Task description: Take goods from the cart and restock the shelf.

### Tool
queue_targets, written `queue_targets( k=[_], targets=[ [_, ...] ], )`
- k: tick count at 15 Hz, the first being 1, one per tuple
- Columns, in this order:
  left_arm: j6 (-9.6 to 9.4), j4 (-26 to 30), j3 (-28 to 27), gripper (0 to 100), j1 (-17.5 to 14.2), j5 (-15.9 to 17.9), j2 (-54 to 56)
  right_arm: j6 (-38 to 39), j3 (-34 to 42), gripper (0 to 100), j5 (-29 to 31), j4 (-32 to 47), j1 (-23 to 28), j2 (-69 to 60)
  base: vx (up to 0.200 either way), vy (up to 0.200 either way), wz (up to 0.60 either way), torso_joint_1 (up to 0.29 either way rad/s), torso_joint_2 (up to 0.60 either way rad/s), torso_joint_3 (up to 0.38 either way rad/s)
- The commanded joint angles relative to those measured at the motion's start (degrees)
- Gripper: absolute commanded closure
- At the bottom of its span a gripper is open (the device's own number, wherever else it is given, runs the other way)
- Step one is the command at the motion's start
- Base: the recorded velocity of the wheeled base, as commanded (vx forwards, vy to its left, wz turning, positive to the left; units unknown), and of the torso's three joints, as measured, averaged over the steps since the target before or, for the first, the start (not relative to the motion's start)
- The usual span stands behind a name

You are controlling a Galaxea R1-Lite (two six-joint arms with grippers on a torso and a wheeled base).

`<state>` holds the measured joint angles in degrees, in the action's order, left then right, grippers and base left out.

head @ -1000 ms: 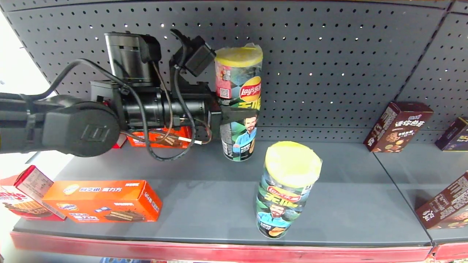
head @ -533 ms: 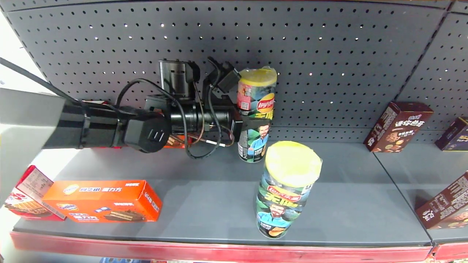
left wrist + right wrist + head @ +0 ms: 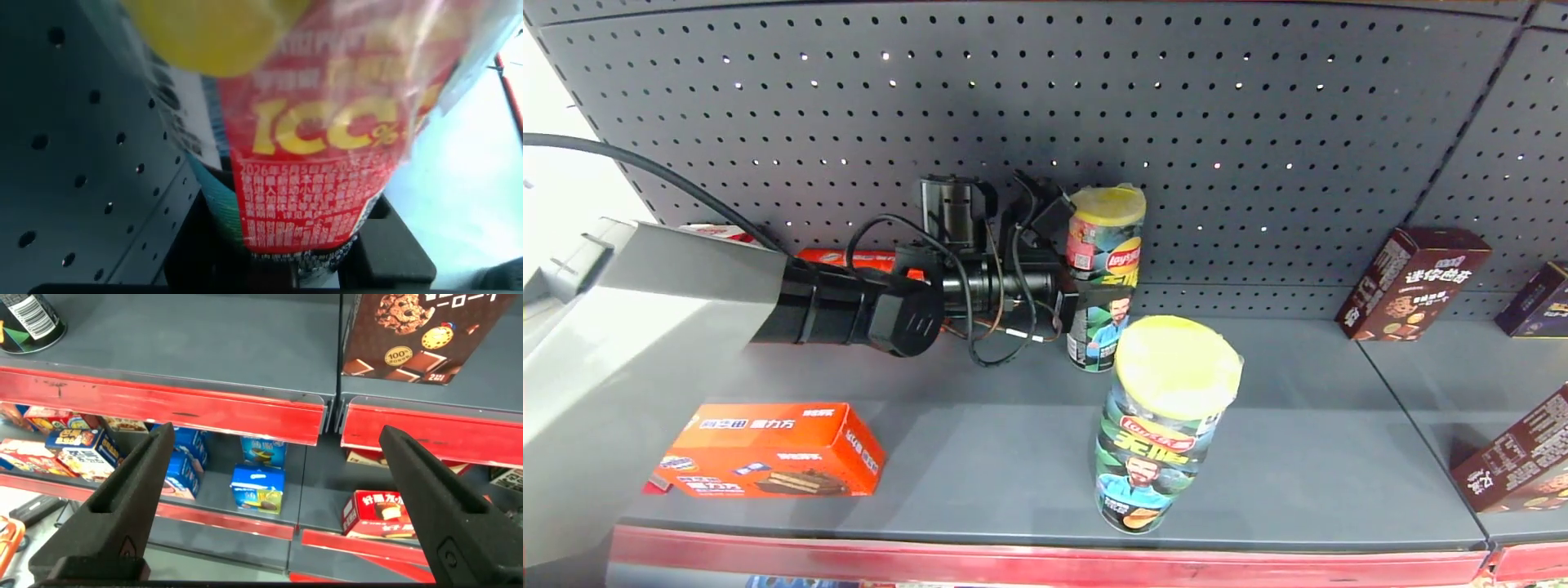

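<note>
A tall chip can (image 3: 1104, 278) with a yellow lid stands upright at the back of the grey shelf (image 3: 980, 441), close to the pegboard. My left gripper (image 3: 1094, 298) is shut on its middle from the left. I cannot tell whether its base touches the board. In the left wrist view the same can (image 3: 319, 163) is seen close up, with the left gripper (image 3: 302, 257) clamped around it. A second, matching chip can (image 3: 1168, 425) stands upright near the front edge, just in front of the held one. My right gripper (image 3: 282, 514) hangs open below the shelf's red front edge (image 3: 204, 396), holding nothing.
An orange box (image 3: 768, 449) lies at the front left, another orange box (image 3: 849, 260) behind my arm. Brown boxes (image 3: 1413, 282) stand on the right, one near the front (image 3: 1515, 461). The pegboard (image 3: 1258, 122) closes the back. Lower shelves hold small packs (image 3: 257, 486).
My left arm has reached deeper into the shelf, carrying the chip can back, to the right and down toward the board. The front can and boxes have not moved.
</note>
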<state>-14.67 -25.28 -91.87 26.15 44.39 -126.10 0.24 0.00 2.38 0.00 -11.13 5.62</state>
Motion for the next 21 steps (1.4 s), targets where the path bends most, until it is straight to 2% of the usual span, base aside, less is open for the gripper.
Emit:
queue_targets(
  k=[1, 3, 4, 5, 9, 11, 13, 16, 18, 19, 21],
  targets=[
    [-0.01, -0.2, 0.2, 100, -0.05, 0.0, -1.17, 0.02, 0.0, 0, 0.0, 0.0, -0.03, 0.18, 0.0, 0.0, 0.0, 0.0, 0.0, 0.0],
    [-0.28, -0.12, 0.2, 100, -0.05, -0.09, -1.25, 0.02, 0.0, 0, 0.0, 0.0, -0.03, 0.18, 0.0, 0.0, 0.0, 0.0, 0.0, 0.0],
    [-1.24, -0.03, 0.46, 0, -0.05, -0.18, -1.25, 0.02, 0.0, 0, 0.0, -0.09, -0.03, 0.18, 0.0, 0.0, 0.0, 0.0, 0.0, 0.0],
    [-1.68, -0.03, 0.55, 0, -0.05, -0.44, -1.17, 0.02, 0.0, 0, 0.0, 0.0, -0.03, 0.18, 0.0, 0.0, 0.0, 0.0, 0.0, 0.0],
    [-1.42, 0.76, 2.48, 0, -0.22, -0.62, 0.94, 0.02, 0.0, 0, 0.0, 0.0, -0.03, 0.18, 0.0, 0.0, 0.0, 0.0, 0.0, 0.0],
    [-1.59, 3.13, 9.78, 0, -0.31, -1.06, 7.8, 0.02, 0.0, 0, 0.0, 0.0, -0.03, 0.18, 0.0, 0.0, 0.0, 0.0, 0.0, 0.0],
    [-1.59, 3.75, 14.35, 0, -0.4, -2.81, 12.19, 0.02, 0.0, 0, 0.0, 0.0, -0.03, 0.18, 0.0, 0.0, 0.0, 0.0, 0.0, 0.0],
    [-2.21, 3.31, 19.62, 0, -0.31, -6.94, 17.38, 0.02, 0.0, 0, 0.0, -0.09, -0.03, 0.18, 0.0, 0.0, 0.0, 0.0, 0.0, 0.0],
    [-5.02, 3.31, 22.52, 0, -0.13, -11.16, 19.4, 0.02, 0.0, 0, 0.0, 0.0, -0.03, 0.18, 0.0, 0.0, 0.0, 0.0, 0.0, 0.0],
    [-7.22, 3.31, 23.49, 0, 0.31, -14.68, 19.84, 0.02, 0.0, 0, 0.0, -0.09, -0.03, 0.18, 0.0, 0.0, 0.0, 0.0, 0.0, 0.0],
    [-7.92, 2.96, 24.81, 0, 0.31, -17.93, 19.93, 0.02, 0.0, 0, 0.0, 0.0, -0.03, 0.18, 0.0, 0.0, 0.0, 0.0, 0.0, 0.0]
  ],
)
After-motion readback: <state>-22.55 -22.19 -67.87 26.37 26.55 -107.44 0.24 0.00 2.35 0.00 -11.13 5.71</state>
